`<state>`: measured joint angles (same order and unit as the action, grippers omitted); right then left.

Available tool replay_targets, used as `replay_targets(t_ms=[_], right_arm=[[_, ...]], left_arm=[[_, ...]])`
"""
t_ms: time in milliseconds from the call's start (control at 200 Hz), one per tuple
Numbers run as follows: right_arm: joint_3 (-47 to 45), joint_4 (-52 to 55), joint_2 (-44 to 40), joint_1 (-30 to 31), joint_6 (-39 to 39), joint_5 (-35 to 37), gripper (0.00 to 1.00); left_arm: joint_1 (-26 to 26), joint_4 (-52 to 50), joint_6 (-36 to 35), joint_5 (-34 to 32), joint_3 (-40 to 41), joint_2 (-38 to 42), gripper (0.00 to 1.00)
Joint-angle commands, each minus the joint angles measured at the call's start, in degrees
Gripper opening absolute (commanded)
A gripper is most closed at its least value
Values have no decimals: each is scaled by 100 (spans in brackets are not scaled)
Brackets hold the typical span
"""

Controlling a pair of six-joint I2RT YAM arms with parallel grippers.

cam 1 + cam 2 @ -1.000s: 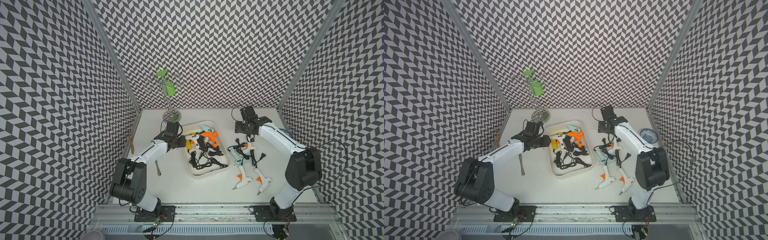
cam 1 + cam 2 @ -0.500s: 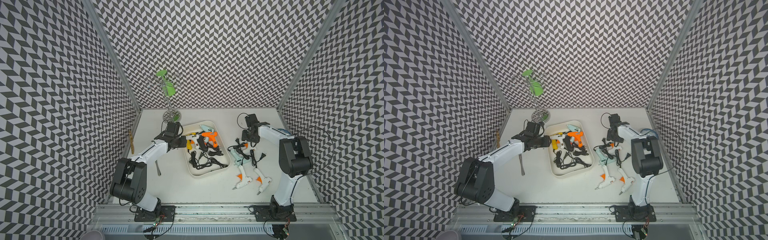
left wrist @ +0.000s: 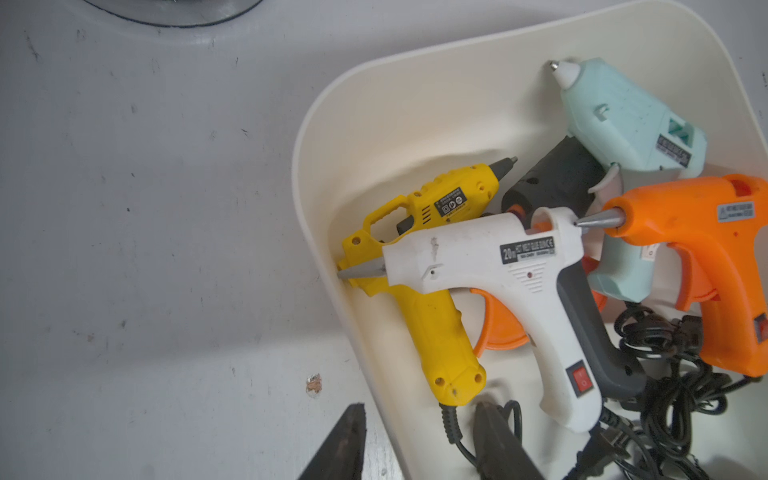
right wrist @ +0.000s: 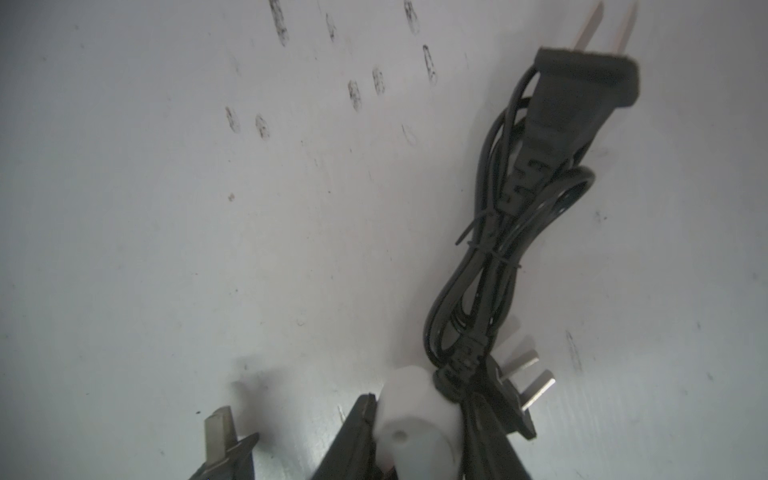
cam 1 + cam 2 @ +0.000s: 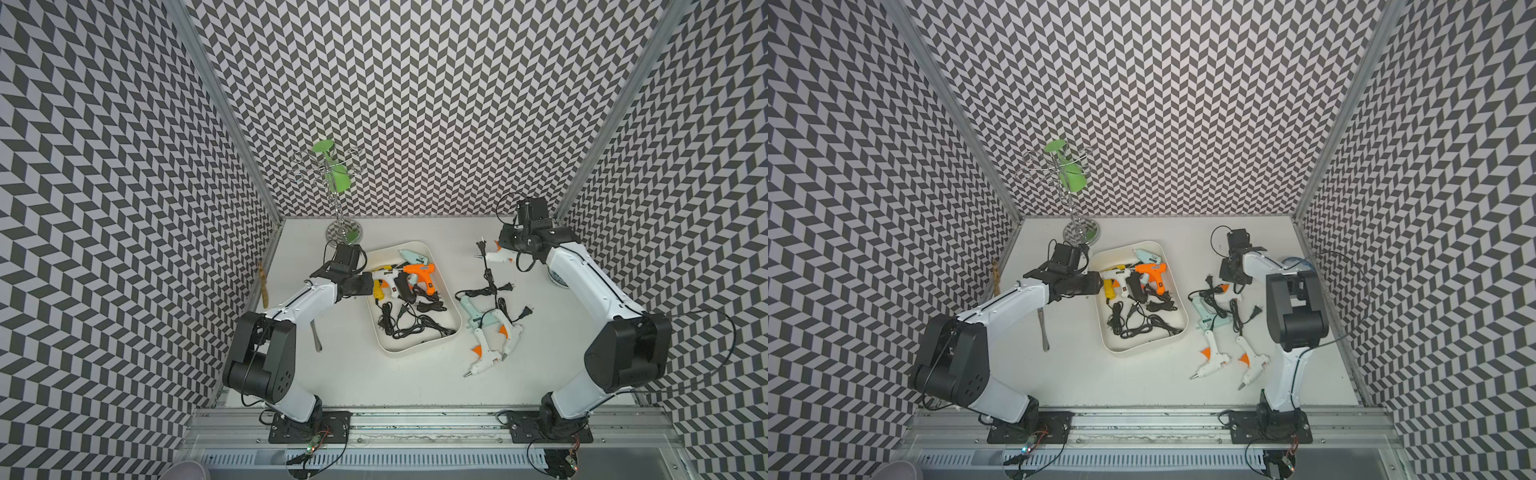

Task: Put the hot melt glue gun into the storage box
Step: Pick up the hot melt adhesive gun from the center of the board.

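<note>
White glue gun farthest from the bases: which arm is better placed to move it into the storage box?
Right. The right gripper is closed on the handle of the white glue gun, outside the storage box. The left gripper is open and empty at the box's other side.

Green goblet (image 5: 337, 181) on wire rack (image 5: 342, 231); metal utensil (image 5: 316, 337) on table (image 5: 415, 386); patterned bowl (image 5: 556, 281) right.

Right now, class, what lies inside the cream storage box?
The storage box holds five glue guns: yellow, white, black, mint, orange, plus black cords. White and mint guns partly cover the black one.
</note>
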<state>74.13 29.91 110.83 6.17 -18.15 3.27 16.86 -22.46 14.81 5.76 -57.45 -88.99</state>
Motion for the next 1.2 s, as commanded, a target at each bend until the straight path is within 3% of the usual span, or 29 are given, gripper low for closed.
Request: replay_targets(t_ms=[0, 265, 446, 621, 781, 991, 1196], right_arm=[[-197, -75, 159, -11, -7, -130, 33], [-527, -201, 114, -11, -39, -187, 39], [-671, -319, -30, 6, -26, -198, 22], [-698, -135, -315, 101, -150, -81, 48], [-949, -118, -618, 121, -314, 25, 51], [-1111, -129, -675, 116, -321, 137, 46], [-1229, -240, -606, 118, -282, 15, 27]], left_arm=[[28, -92, -55, -18, -174, -66, 47], [28, -75, -20, -24, -177, -68, 47], [28, -66, 0, -24, -172, -78, 47], [23, -61, 38, -29, -153, -91, 47], [28, -55, 45, -18, -138, -80, 47], [28, -83, 40, -6, -205, -136, 47], [28, -92, 13, -33, -221, -134, 47]])
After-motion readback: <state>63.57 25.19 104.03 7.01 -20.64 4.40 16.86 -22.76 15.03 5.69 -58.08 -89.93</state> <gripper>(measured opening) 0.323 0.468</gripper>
